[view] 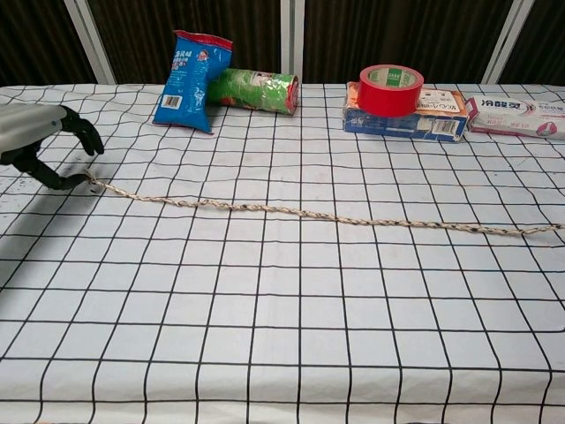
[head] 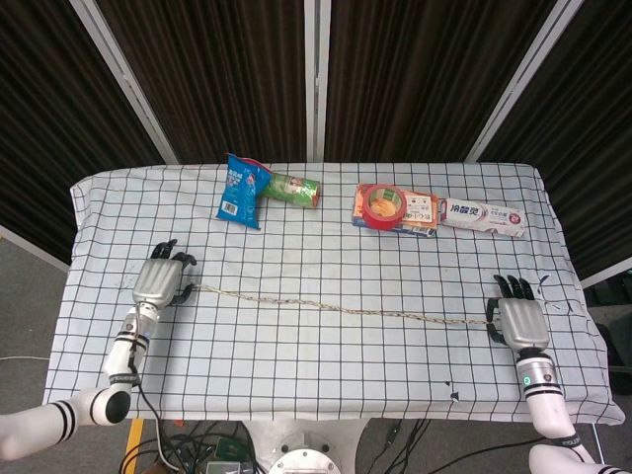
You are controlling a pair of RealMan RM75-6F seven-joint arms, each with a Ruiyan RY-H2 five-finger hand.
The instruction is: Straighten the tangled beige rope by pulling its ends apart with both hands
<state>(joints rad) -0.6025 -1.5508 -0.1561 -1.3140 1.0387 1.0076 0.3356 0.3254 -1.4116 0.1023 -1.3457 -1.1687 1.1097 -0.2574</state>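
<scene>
The beige rope (head: 341, 309) lies on the checked cloth in one nearly straight line, running from my left hand to my right hand. My left hand (head: 163, 276) is moving at the left side. In the chest view the left hand (view: 35, 141) has curved fingers with a gap between thumb and forefinger, and the rope (view: 318, 215) ends right at the thumb tip. My right hand (head: 516, 316) lies flat at the right with fingers stretched forward and spread. The rope's other end stops at its thumb side. The chest view does not show the right hand.
Along the far side of the table (head: 316, 395) lie a blue snack bag (head: 240, 190), a green can (head: 293, 190) on its side, a roll of red tape (head: 383, 205) on a flat box (head: 420, 212), and a toothpaste box (head: 484, 217).
</scene>
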